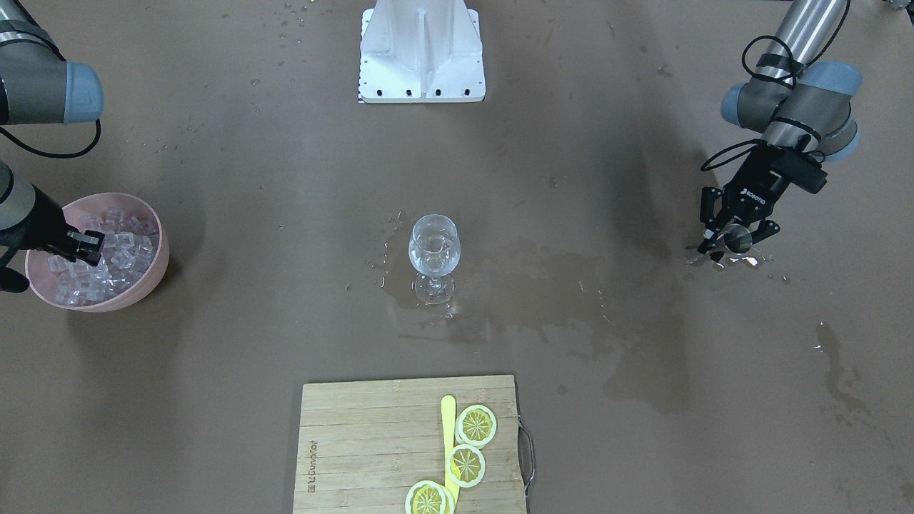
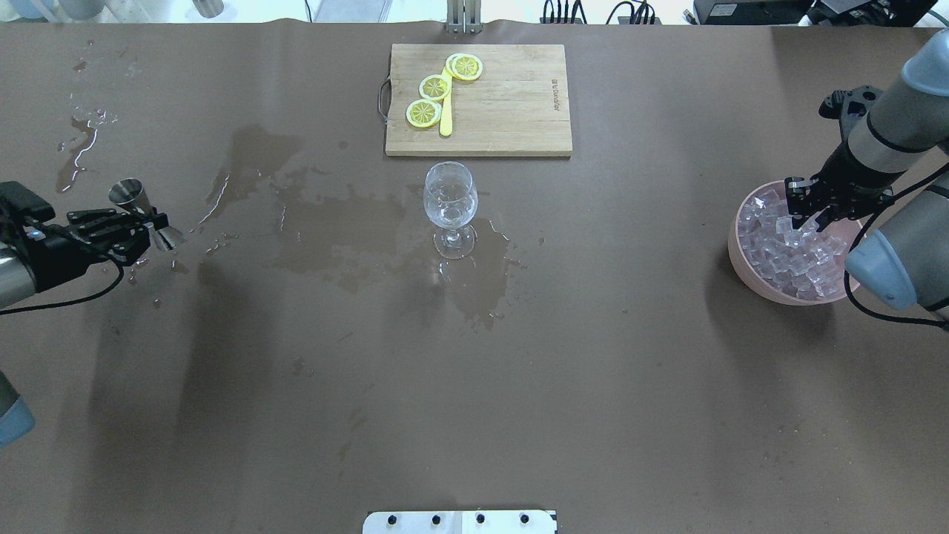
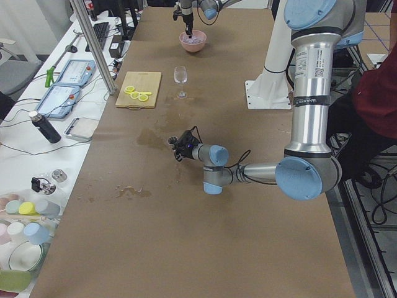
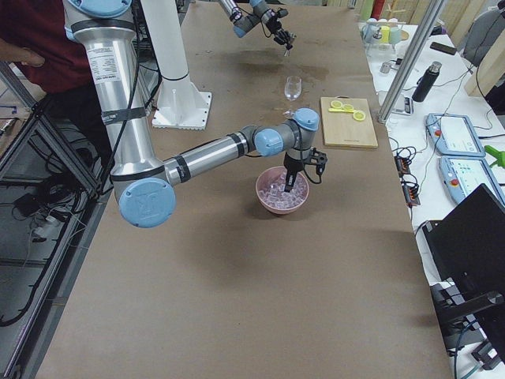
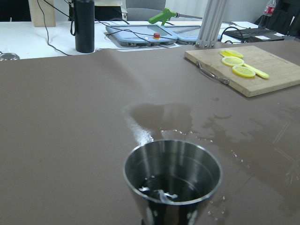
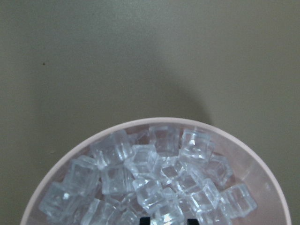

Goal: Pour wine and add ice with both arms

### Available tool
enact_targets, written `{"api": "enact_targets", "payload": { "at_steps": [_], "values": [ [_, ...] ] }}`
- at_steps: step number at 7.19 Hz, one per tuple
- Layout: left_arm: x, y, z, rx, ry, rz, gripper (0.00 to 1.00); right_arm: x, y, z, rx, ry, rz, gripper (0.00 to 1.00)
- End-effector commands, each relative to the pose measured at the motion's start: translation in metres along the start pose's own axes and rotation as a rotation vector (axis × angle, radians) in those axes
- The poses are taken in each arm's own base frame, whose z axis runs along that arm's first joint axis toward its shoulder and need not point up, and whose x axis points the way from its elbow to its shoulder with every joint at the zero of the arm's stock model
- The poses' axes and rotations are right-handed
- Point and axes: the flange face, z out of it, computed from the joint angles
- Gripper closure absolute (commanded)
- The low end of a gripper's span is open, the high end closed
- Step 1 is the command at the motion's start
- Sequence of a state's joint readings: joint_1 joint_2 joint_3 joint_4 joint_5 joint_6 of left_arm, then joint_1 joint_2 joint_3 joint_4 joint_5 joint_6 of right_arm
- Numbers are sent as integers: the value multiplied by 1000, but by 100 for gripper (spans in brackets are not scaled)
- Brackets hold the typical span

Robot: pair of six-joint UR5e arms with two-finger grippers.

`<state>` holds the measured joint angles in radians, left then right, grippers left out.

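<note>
- Across the table from the robot, the left gripper (image 1: 735, 240) is clamped on a metal measuring cup (image 1: 740, 238), low at the table (image 1: 571, 143). The right gripper (image 1: 84, 244) dips into a pink bowl (image 1: 153, 270) heaped with ice (image 1: 127, 243). A stemmed glass (image 1: 434, 246) stands upright between them, well apart from both, on a wet patch (image 1: 543, 285).
- From above, the left fingers (image 2: 104, 220) pinch the double-ended cup at its waist. The right fingertips reach down among the cubes. Whether the glass holds liquid I cannot tell.
- From the table's left end, the left arm (image 3: 313, 93) holds the cup close to the table.
- From the right end, the right arm (image 4: 205, 154) points its gripper straight down into the bowl.
- On the left wrist, the cup shows a little wine (image 5: 161, 191) at its bottom.
- On the right wrist, two black fingertips (image 6: 146, 220) stand slightly apart with one cube between them. Whether they press on it I cannot tell.
</note>
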<state>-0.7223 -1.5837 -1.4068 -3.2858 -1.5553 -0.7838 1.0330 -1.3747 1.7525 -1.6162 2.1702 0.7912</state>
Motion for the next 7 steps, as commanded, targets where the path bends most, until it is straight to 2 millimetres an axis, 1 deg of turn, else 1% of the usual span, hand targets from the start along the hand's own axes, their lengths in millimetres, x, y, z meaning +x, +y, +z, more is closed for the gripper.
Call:
{"api": "enact_targets", "payload": {
  "at_steps": [1, 2, 3, 4, 5, 6, 7],
  "values": [
    [61, -61, 13, 10, 10, -8, 100, 5, -5, -12, 20, -5, 6, 84],
    [83, -83, 21, 17, 12, -11, 100, 7, -7, -15, 21, -13, 14, 84],
    [99, -99, 37, 21, 19, -77, 100, 10, -9, -20, 23, -22, 20, 84],
    [121, -120, 59, 20, 18, -118, 100, 6, -8, -23, 27, -28, 14, 84],
    [138, -136, 72, 12, 7, -118, 100, 2, -6, -29, 35, -36, 6, 84],
    [157, -155, 78, 19, 17, -120, 100, 0, -5, -38, 47, -49, 2, 84],
    [173, -171, 75, 14, 11, -120, 100, -1, -4, -43, 47, -62, 0, 85]
  ]
}}
